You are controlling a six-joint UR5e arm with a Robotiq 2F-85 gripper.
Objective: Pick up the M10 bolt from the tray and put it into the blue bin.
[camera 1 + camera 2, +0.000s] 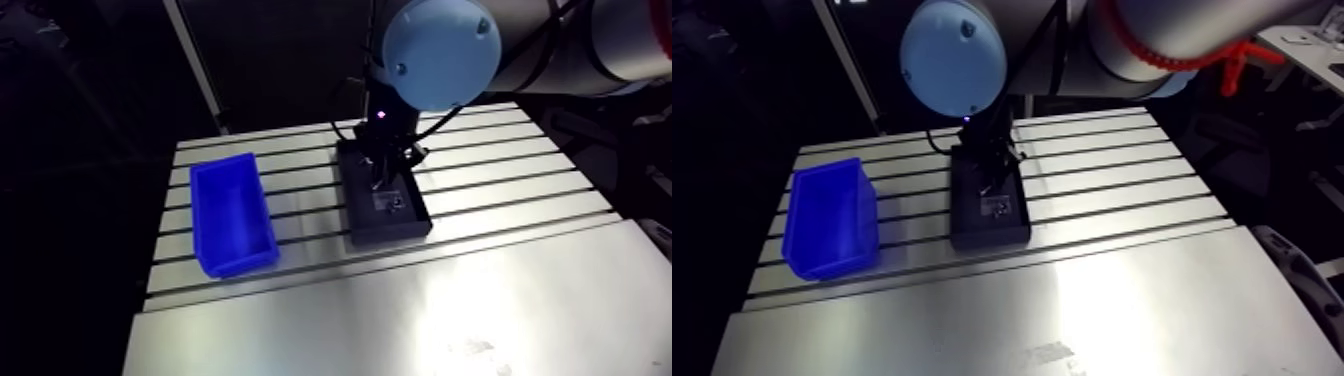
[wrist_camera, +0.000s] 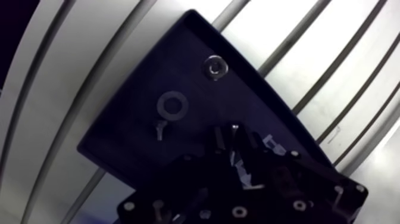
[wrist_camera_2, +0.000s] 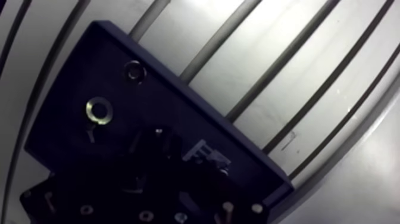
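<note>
Arm view: the tool (image 1: 383, 172) hangs low over the far half of the dark tray (image 1: 390, 232). The tray lies along the slotted worktop (image 1: 500, 170), about mid-width. The blue bin (image 1: 238, 262) sits on the same worktop, well apart from the tray on its other side, open side up. I see nothing in it from here. A smooth metal plate (image 1: 400, 310) covers the near part of the worktop.

Wrist view: I am looking down into the tray, which runs diagonally across the slots. Ahead of the tool, close to one tray corner, sits a round-headed piece with a recess in its top. I read it as the M10 bolt (image 2: 215, 67), seen head-on, so the shank is hidden. It rests on the tray floor, apart from the tool and not held. A flat washer (image 2: 172, 106) lies on the floor off to the left, near the bolt but not touching it. Just beside the washer is a small pale sliver (image 2: 161, 130), too small to identify.

Tool state: dark against the dark tray in both views. I cannot tell whether it is apart or together.
</note>
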